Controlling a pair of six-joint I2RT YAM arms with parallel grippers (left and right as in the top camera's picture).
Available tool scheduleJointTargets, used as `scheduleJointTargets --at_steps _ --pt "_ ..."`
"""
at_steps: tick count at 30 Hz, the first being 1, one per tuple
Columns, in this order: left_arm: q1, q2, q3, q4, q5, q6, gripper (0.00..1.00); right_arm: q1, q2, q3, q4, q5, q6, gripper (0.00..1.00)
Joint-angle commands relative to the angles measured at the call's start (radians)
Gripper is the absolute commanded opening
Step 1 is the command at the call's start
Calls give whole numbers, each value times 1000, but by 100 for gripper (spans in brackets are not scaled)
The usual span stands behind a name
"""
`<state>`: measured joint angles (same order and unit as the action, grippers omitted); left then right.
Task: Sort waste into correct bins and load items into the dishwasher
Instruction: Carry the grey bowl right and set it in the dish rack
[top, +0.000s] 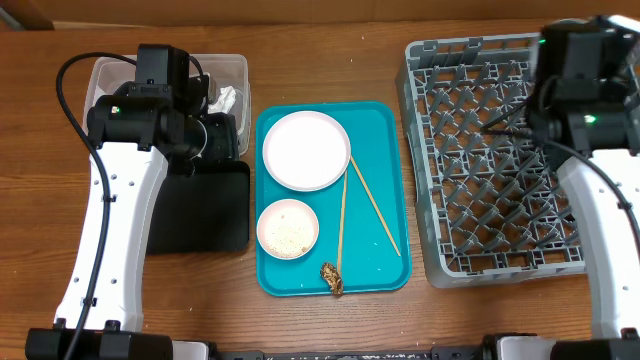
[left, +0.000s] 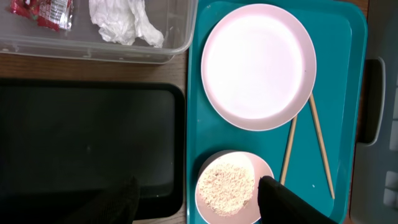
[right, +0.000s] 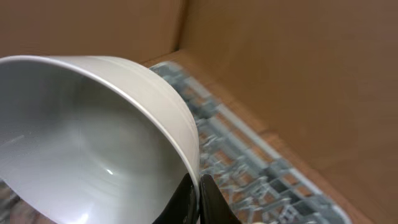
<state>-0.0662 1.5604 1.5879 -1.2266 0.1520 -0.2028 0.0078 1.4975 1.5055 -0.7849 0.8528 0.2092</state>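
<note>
Gaping left claw (left: 199, 194), teal tray (left: 343, 62) edge below — right claw (right: 194, 200) clamping bowl (right: 93, 143) rim

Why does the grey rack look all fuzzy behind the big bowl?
Right wrist view: the right arm is moving fast, so the grey rack behind the bowl is motion-blurred; a small glint shows inside the bowl. Left wrist view: sharp, the white plate evenly bright. Overhead view: sharp too, except the moving right gripper.

Left arm (top: 120, 200) overhangs most of the clear tub (top: 232, 68); the black tray's (top: 215, 215) floor lies mostly open.
</note>
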Motion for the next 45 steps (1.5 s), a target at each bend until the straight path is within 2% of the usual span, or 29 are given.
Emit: scheduleJointTargets --at_steps 1,11,19,32,45 --pt "-6 9 11 1 -6 -2 63 -71 52 20 65 130 3 4" --pt "-6 9 11 0 -5 -3 63 -235 187 20 214 243 0 4" --pt "-6 9 11 1 -6 -3 63 -320 315 20 219 242 1 4" --pt "-6 9 11 1 -2 -3 64 -335 443 11 217 229 5 4" --pt "-6 9 11 2 -2 -3 64 -336 450 -3 208 235 5 4"
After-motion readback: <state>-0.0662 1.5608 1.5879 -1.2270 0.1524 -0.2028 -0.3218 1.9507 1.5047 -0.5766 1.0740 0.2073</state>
